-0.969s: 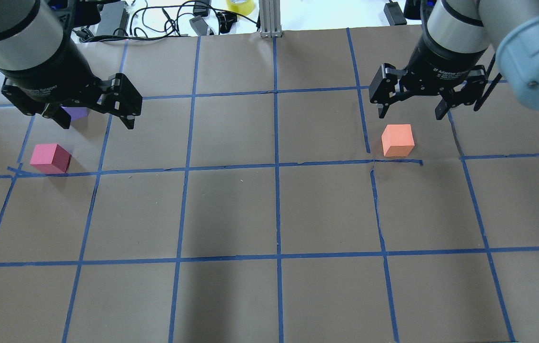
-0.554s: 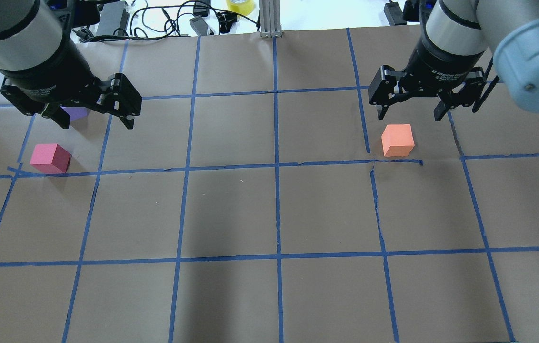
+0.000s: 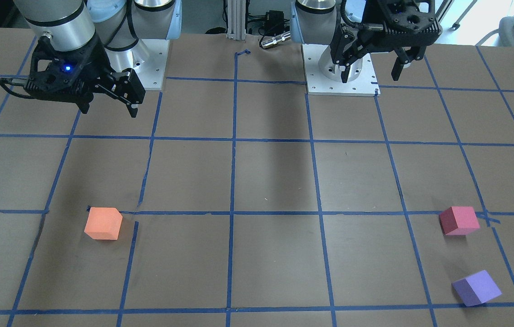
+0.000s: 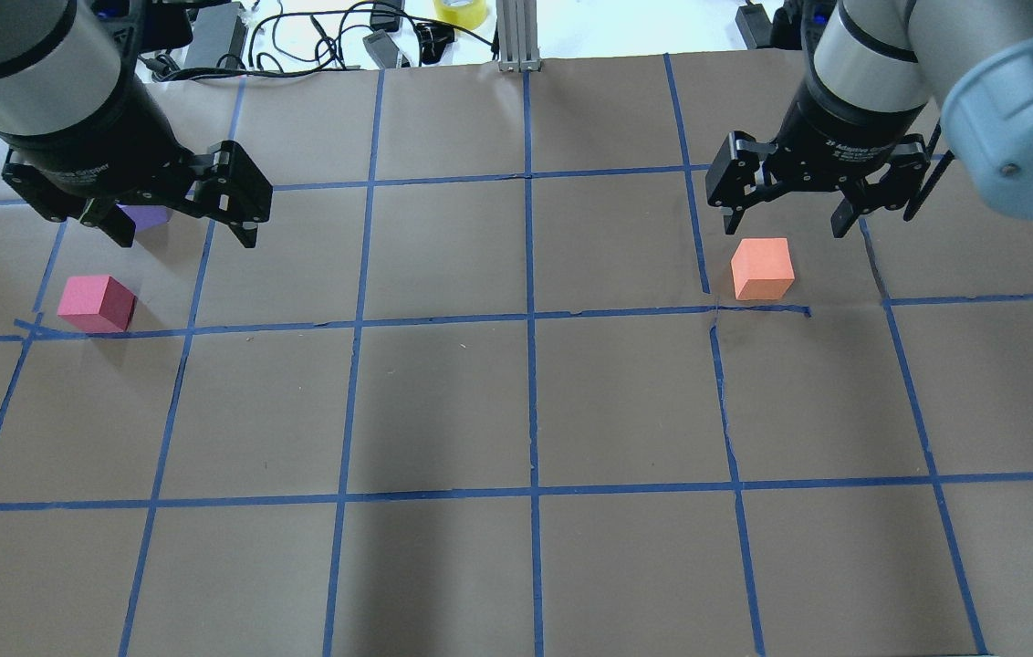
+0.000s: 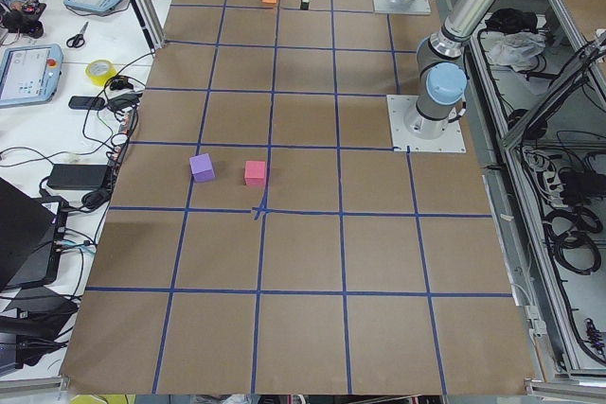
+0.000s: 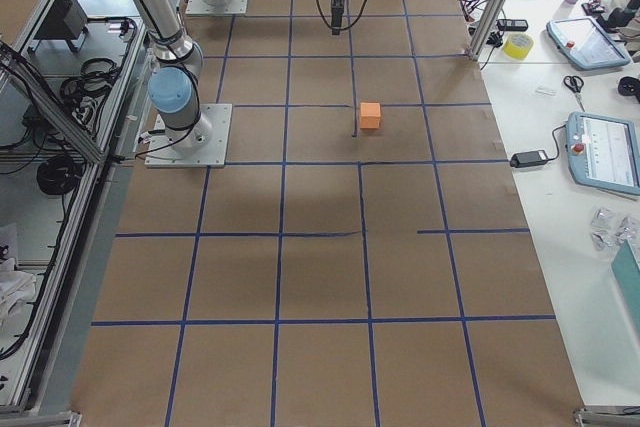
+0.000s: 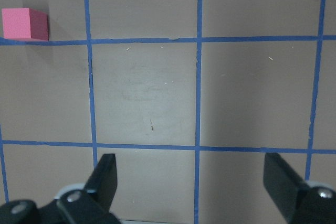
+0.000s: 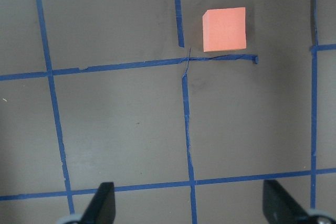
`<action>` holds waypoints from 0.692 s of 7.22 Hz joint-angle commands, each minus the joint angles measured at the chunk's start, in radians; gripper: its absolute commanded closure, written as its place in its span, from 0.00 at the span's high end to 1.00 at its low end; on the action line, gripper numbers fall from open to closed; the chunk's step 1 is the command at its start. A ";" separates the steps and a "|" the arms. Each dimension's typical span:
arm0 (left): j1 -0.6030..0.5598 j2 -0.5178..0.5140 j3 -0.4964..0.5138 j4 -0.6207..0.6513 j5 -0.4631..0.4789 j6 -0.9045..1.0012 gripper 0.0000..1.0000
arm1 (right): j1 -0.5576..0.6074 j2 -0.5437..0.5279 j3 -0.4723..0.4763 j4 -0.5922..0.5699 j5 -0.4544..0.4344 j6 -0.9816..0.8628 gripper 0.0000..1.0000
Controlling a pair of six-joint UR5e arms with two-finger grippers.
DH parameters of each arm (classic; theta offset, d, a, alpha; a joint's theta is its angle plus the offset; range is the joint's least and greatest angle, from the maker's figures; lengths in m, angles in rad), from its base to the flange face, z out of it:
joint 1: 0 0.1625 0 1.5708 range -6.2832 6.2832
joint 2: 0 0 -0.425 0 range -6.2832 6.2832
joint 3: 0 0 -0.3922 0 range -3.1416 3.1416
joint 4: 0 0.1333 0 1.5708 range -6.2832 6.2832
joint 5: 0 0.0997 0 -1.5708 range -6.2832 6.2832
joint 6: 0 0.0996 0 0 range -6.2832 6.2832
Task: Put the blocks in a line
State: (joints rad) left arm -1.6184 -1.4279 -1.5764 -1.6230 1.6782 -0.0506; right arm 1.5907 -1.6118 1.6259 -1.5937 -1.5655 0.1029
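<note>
Right arm (image 4: 865, 71): slight shift, jaws apart.

Bright, even overhead light, a soft broad shadow down the table (image 4: 626, 411), focus sharp throughout.

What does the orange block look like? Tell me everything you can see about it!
The orange block is a small cube with flat, dull sides that look like foam. It sits flat and alone on the brown table, tucked close to a corner of blue tape lines. Nothing holds it. The right gripper hangs open up in the air, not touching it.
</note>
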 commanded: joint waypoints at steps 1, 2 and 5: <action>0.000 0.000 0.001 0.000 0.000 0.000 1.00 | -0.002 -0.014 -0.001 0.015 -0.039 0.000 1.00; -0.001 0.000 -0.001 0.000 -0.002 0.000 1.00 | -0.003 -0.013 -0.001 0.014 -0.050 -0.002 1.00; -0.006 -0.022 -0.001 0.009 0.003 -0.009 1.00 | -0.061 0.006 0.005 -0.008 -0.042 -0.104 1.00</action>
State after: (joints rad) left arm -1.6237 -1.4420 -1.5759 -1.6177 1.6778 -0.0585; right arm 1.5659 -1.6141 1.6260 -1.5977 -1.6128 0.0617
